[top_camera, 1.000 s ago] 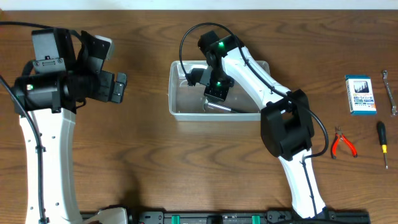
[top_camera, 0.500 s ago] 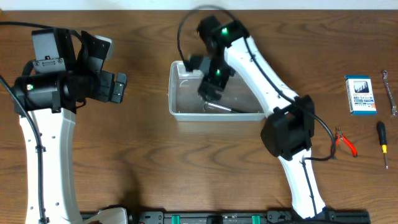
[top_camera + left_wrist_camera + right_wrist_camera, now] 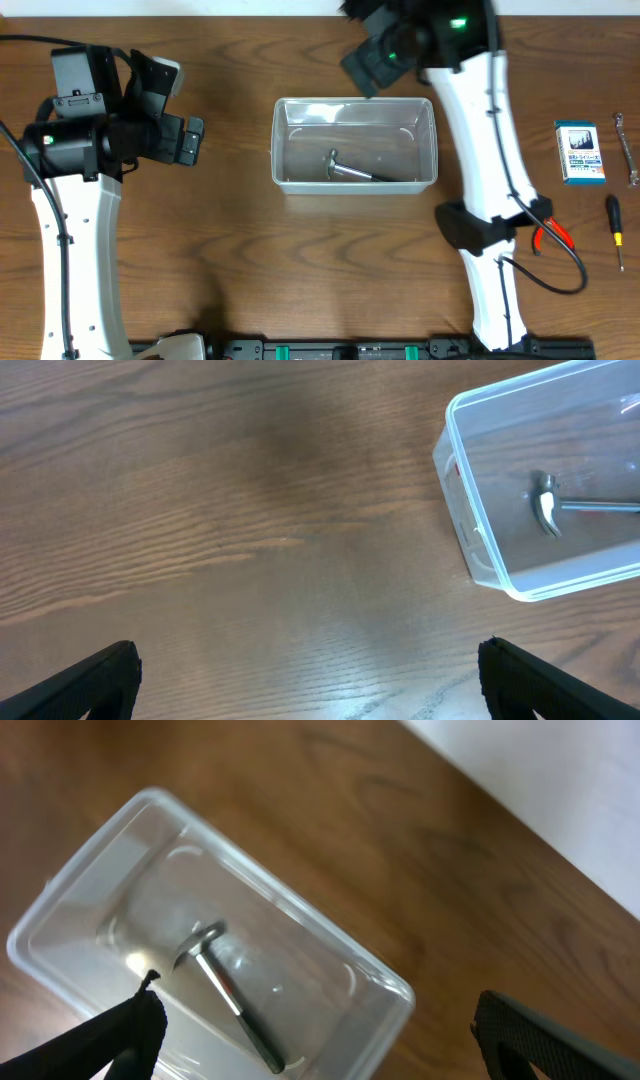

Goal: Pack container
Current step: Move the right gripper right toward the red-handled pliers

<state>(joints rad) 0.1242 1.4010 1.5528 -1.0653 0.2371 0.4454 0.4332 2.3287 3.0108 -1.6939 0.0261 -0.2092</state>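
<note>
Container (image 3: 276, 150): clear plastic rectangular tub, rounded corners, thick rim; held small hammer (image 3: 352, 171). Left gripper (image 3: 310, 675), right gripper (image 3: 315, 1020): both spread wide, empty.

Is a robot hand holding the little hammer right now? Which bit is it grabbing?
Nothing is held. The left gripper and the right gripper both have open, empty jaws. The hammer lies on the floor of the container.

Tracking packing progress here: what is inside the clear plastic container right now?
One small metal hammer lies on the floor of the container, head toward the middle, handle running right. Nothing else shows inside. The overhead view is unobstructed, so nothing is hidden.
</note>
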